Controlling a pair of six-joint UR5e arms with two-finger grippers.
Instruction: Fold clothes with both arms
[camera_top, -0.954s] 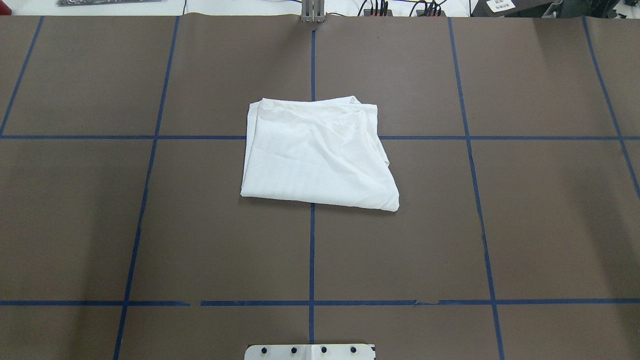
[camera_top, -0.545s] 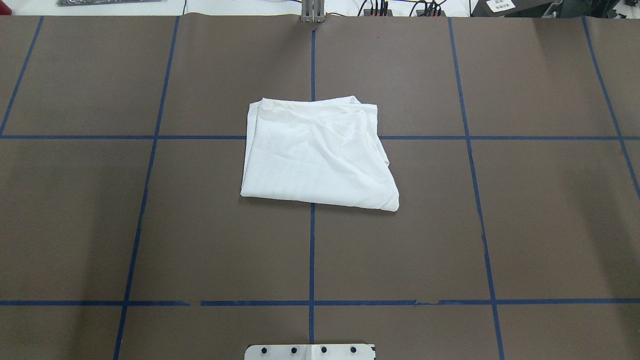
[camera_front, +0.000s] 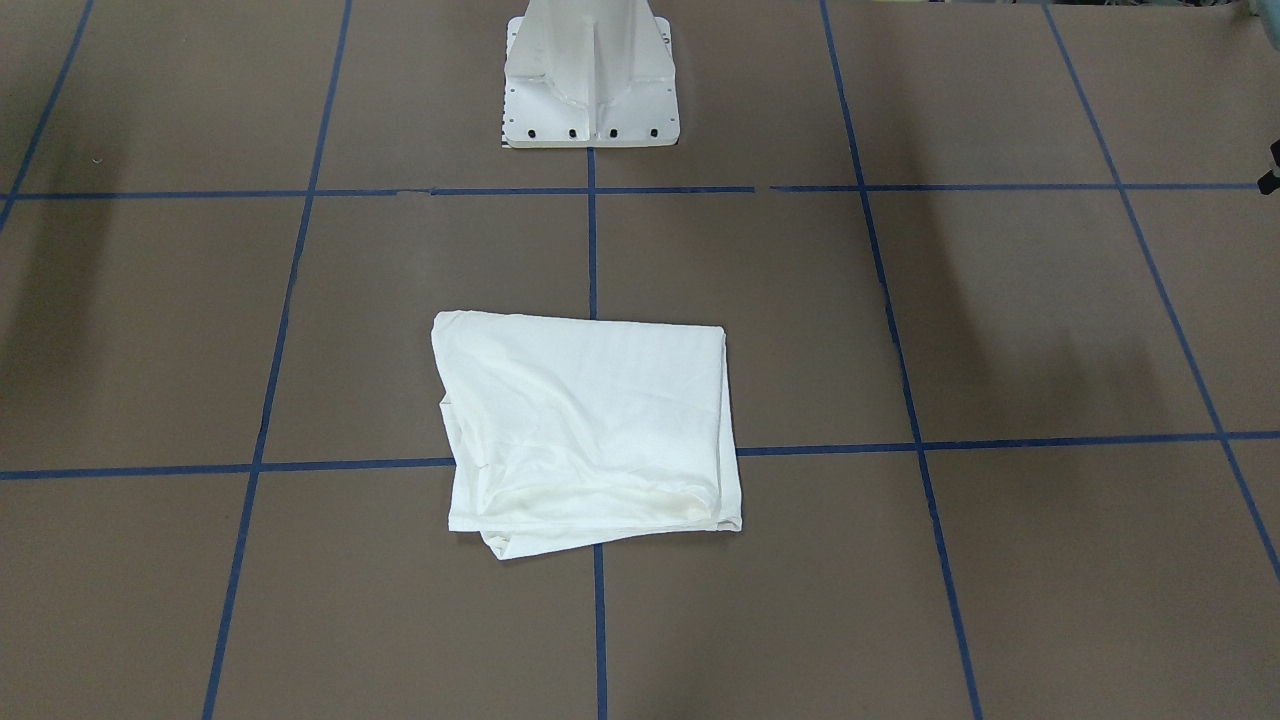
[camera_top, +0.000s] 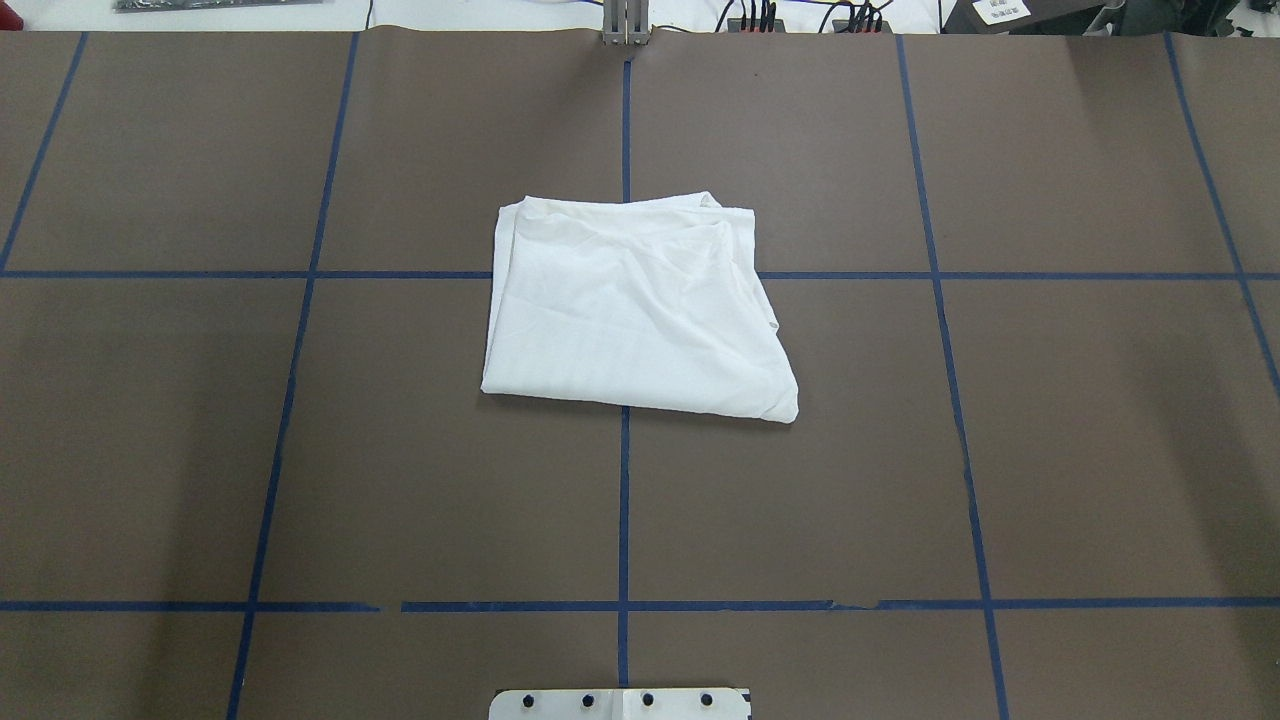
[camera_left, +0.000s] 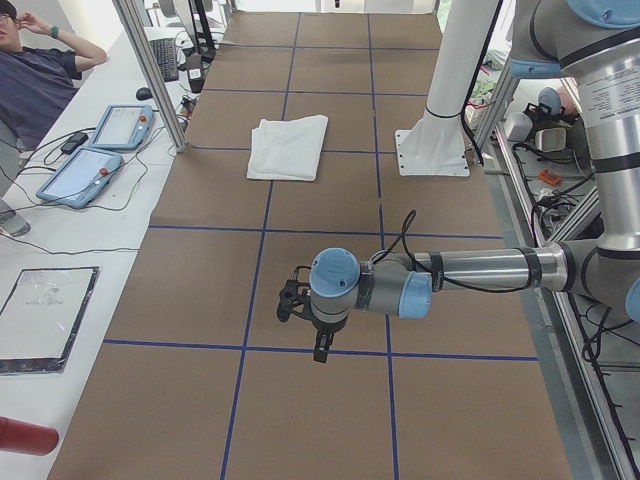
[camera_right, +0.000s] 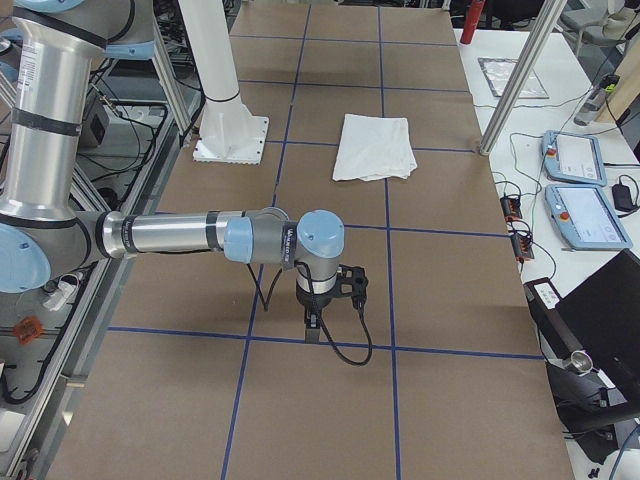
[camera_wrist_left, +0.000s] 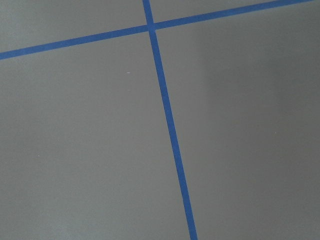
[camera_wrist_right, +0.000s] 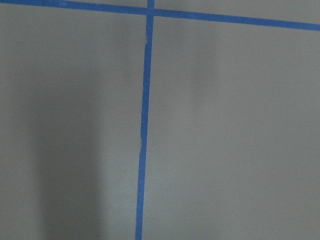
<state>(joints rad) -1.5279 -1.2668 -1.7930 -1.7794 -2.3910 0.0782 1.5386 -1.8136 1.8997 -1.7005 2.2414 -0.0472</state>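
The clothes are one white T-shirt (camera_top: 635, 310), folded into a rough rectangle and lying flat at the middle of the brown table (camera_top: 300, 450); it also shows in the front view (camera_front: 590, 430) and small in both side views (camera_left: 288, 148) (camera_right: 374, 147). Neither arm touches it. My left gripper (camera_left: 319, 352) hangs well above bare table near the left end, far from the shirt. My right gripper (camera_right: 312, 325) hangs the same way near the right end. Both show only in side views, so I cannot tell whether they are open or shut. The wrist views show only table and blue tape.
The white pedestal (camera_front: 590, 70) stands at the robot's side of the table, behind the shirt. Blue tape lines (camera_top: 623, 500) grid the surface. Teach pendants (camera_left: 90, 160) (camera_right: 580, 190) lie on the side bench, where a person (camera_left: 30, 70) sits.
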